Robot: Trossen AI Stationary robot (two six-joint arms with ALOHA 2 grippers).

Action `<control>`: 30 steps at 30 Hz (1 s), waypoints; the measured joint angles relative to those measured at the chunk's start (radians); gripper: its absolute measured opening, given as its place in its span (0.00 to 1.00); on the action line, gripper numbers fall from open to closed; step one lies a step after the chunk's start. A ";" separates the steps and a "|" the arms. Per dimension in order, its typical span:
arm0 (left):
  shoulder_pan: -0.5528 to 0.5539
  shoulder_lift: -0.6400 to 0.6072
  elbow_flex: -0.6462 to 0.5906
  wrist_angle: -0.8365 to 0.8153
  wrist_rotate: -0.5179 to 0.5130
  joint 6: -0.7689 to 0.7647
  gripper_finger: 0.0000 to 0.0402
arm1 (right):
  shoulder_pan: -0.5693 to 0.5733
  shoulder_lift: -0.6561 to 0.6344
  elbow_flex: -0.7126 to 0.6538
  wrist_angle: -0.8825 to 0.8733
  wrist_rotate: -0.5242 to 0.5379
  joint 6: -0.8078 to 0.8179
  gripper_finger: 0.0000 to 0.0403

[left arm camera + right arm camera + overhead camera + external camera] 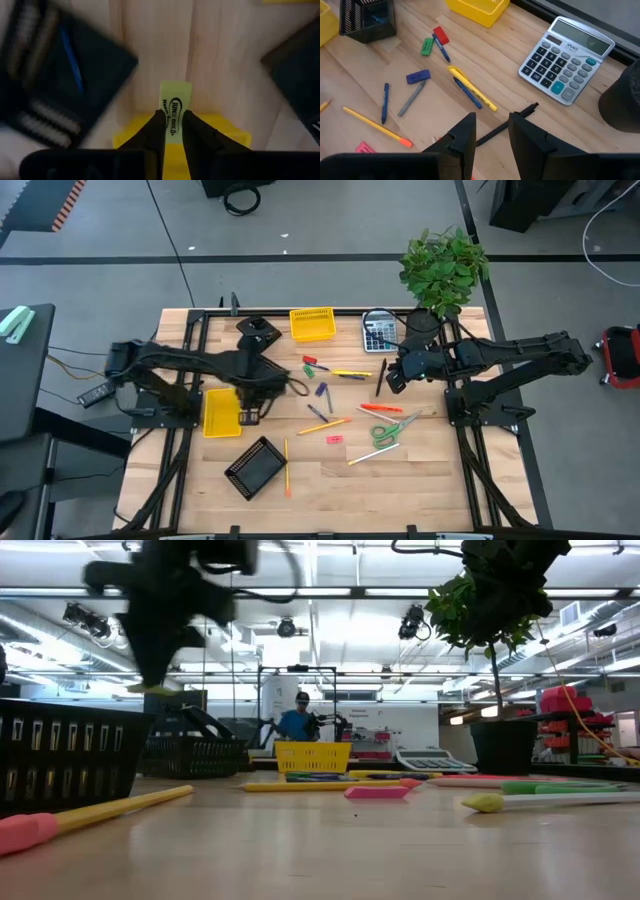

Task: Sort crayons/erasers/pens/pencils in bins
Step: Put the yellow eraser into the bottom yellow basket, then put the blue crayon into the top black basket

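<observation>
My left gripper (173,131) hangs above the table's left half, close over a yellow bin (221,412), and is shut on a yellow eraser (175,105). In the low view this gripper (158,680) is high at the left, blurred. A black mesh bin (60,85) beside it holds a blue crayon (70,60). My right gripper (492,132) hovers open, holding nothing, near the calculator (567,60), above a black pen (502,129). Loose on the table's middle lie crayons (384,102), small erasers (426,46) and a pencil (375,126). My left gripper pinches the yellow eraser between its two fingers, which come from above and point down. The fingertips (156,125) sit on the eraser's two narrow sides at its near end (173,125). Its printed far end sticks out level in front of them. The eraser is lifted clear, above the yellow bin.
A second yellow bin (312,323) and a black mesh bin (257,332) stand at the far edge, another mesh bin (253,467) near the front. Green-handled scissors (395,428) lie right of centre. A potted plant (443,270) stands at the far right corner.
</observation>
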 joint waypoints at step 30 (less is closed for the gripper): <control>-0.006 -0.273 -0.343 0.026 -0.050 -0.767 0.50 | 0.007 0.000 0.000 -0.001 -0.026 0.084 0.30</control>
